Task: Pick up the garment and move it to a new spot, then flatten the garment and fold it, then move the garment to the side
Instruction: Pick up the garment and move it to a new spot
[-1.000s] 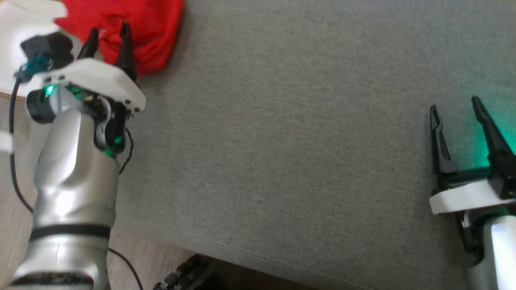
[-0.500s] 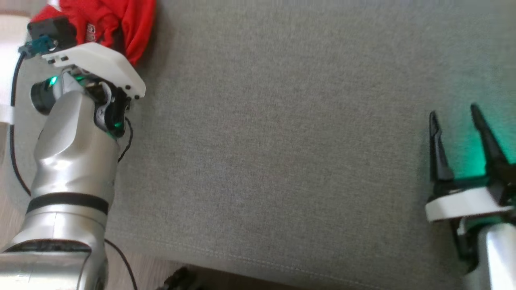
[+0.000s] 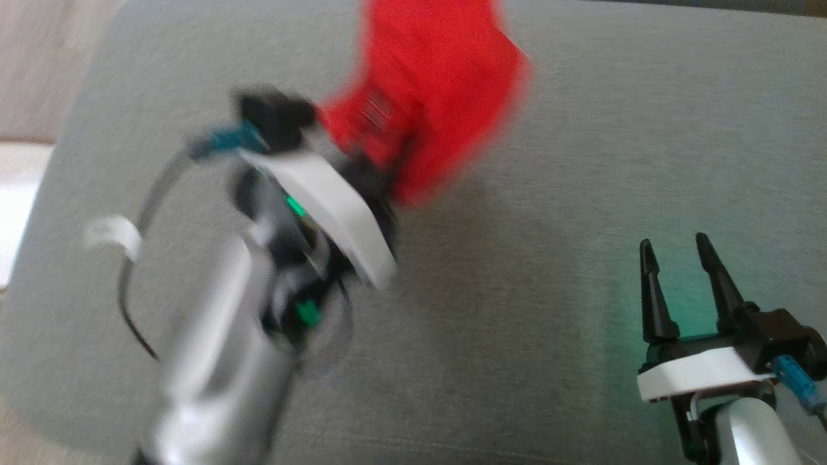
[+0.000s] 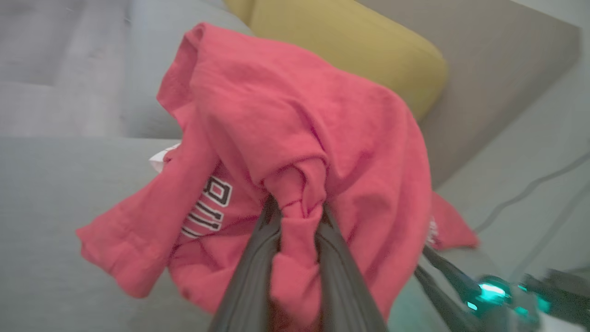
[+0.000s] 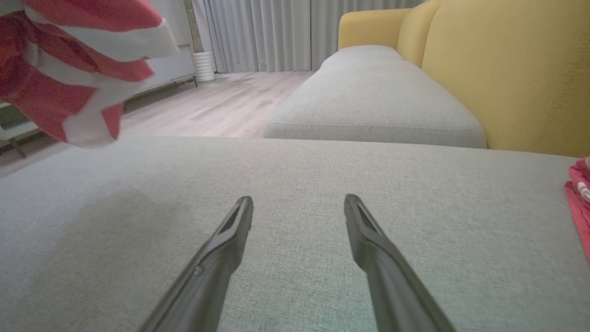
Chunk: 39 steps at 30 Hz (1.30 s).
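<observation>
The garment (image 3: 433,90) is a red T-shirt with black-and-white lettering (image 4: 207,207). It hangs bunched above the grey cushion (image 3: 549,194), blurred by motion in the head view. My left gripper (image 3: 378,171) is shut on a twisted fold of the garment (image 4: 295,138), which is pinched between both fingers (image 4: 251,276). In the right wrist view the garment (image 5: 55,87) hangs at the upper left, red with white bands. My right gripper (image 3: 675,248) stands open low over the cushion at the lower right, with nothing between its fingers (image 5: 221,249).
A yellow backrest (image 5: 507,69) runs along the far side of the cushion (image 5: 295,175). A second grey cushion (image 5: 368,101) lies beyond it. Another piece of red cloth (image 5: 581,193) lies at the cushion's right edge. Wood floor (image 5: 221,101) and curtains are behind.
My left gripper has shut on the garment, lifted it and carried it to the right over the cushion. The head view has shifted too. The right gripper stays open.
</observation>
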Motion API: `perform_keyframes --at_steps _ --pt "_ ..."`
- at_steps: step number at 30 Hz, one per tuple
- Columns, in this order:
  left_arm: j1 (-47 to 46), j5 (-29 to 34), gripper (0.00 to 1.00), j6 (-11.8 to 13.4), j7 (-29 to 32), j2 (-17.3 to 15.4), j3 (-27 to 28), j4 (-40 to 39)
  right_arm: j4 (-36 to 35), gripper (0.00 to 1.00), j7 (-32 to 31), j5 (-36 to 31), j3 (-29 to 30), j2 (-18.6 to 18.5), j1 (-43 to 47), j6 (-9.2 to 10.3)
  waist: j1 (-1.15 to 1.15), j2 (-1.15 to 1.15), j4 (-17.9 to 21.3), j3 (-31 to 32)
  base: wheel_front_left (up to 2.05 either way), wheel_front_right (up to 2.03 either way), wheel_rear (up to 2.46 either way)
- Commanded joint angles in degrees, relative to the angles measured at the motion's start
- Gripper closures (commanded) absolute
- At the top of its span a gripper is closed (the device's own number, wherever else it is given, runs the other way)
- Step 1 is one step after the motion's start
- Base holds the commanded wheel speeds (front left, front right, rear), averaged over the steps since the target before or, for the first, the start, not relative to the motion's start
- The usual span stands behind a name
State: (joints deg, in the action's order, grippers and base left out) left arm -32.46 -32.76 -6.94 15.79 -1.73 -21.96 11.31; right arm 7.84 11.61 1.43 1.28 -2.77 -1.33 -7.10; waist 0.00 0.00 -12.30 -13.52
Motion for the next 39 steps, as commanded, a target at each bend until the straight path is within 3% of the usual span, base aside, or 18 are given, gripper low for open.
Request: perform_keyframes --at_steps 1,4,8,14,15,19,20,21,22,25,29,34,39 --pt "2.5 -4.1 1.00 0.5 4.3 -1.2 -1.2 -9.1 -1.3 0.00 0.9 1.2 -2.1 -0.1 -0.1 -0.39 0.00 0.00 3.9 2.6 0.00 0.00 0.00" --pt "8.5 -11.0 1.00 3.1 10.0 -1.2 -6.0 -18.5 -0.9 0.00 1.5 2.2 -2.7 -0.1 -0.4 -0.39 0.00 0.00 6.5 2.7 0.00 0.00 0.00" --pt "12.2 -11.8 1.00 7.5 12.3 -1.2 -9.0 -20.7 -0.6 0.00 2.1 3.5 -3.6 -0.1 -0.8 -0.39 0.00 0.00 10.2 2.0 0.00 0.00 0.00" --pt "11.2 -14.6 1.00 12.4 9.3 -1.2 -8.0 -8.2 0.4 0.00 2.7 5.2 -4.7 -0.1 -1.2 -0.39 0.00 0.00 14.7 0.6 0.00 0.00 0.00" --pt "11.2 -14.6 1.00 12.4 9.3 -1.2 -8.0 -8.2 0.4 0.00 2.7 5.2 -4.7 -0.1 -1.2 -0.39 0.00 0.00 14.7 0.6 0.00 0.00 0.00" --pt "6.3 -11.3 1.00 11.1 2.9 -1.2 -8.2 5.1 1.2 0.00 3.0 5.9 -5.4 -0.1 -2.1 -0.39 0.00 0.00 16.5 -0.3 0.00 0.00 0.00" --pt "5.2 -10.1 0.93 10.8 1.0 -1.2 -8.4 8.2 1.3 0.00 3.0 6.0 -5.6 -0.1 -2.3 -0.39 0.00 0.00 16.9 -0.5 0.00 0.00 0.00" --pt "4.3 -9.1 0.72 10.6 -1.1 -1.2 -8.6 10.9 1.5 0.00 3.1 6.0 -5.7 -0.1 -2.4 -0.39 0.00 0.00 17.1 -0.5 0.00 0.00 0.00" --pt "2.8 -8.3 0.00 10.0 -5.2 -1.2 -9.1 14.7 1.8 0.00 3.2 6.0 -5.9 -0.1 -2.4 -0.39 0.00 0.00 17.2 -0.4 0.00 0.00 0.00" --pt "1.5 -8.4 0.00 9.7 -10.2 -1.2 -10.3 17.5 2.1 0.00 3.3 6.0 -5.4 -0.1 -1.8 -0.39 0.00 0.00 16.6 0.3 0.00 0.00 0.00" --pt "1.9 -6.1 0.00 11.0 -19.5 -1.2 -10.0 17.3 2.2 0.00 3.3 5.4 -4.4 -0.1 -0.7 -0.39 0.00 0.00 14.9 2.1 0.00 0.00 0.00" --pt "6.5 -2.9 0.00 12.7 -27.8 -2.5 -10.1 12.0 1.2 0.00 3.4 4.2 -2.8 -0.1 0.7 -0.39 0.00 0.00 12.1 4.3 0.00 0.00 0.00" --pt "15.3 0.5 0.00 16.1 -30.5 -4.4 -8.3 4.5 0.3 0.00 3.4 2.7 -0.5 -0.1 2.6 -0.39 0.00 0.00 8.9 6.8 0.00 0.00 0.00"
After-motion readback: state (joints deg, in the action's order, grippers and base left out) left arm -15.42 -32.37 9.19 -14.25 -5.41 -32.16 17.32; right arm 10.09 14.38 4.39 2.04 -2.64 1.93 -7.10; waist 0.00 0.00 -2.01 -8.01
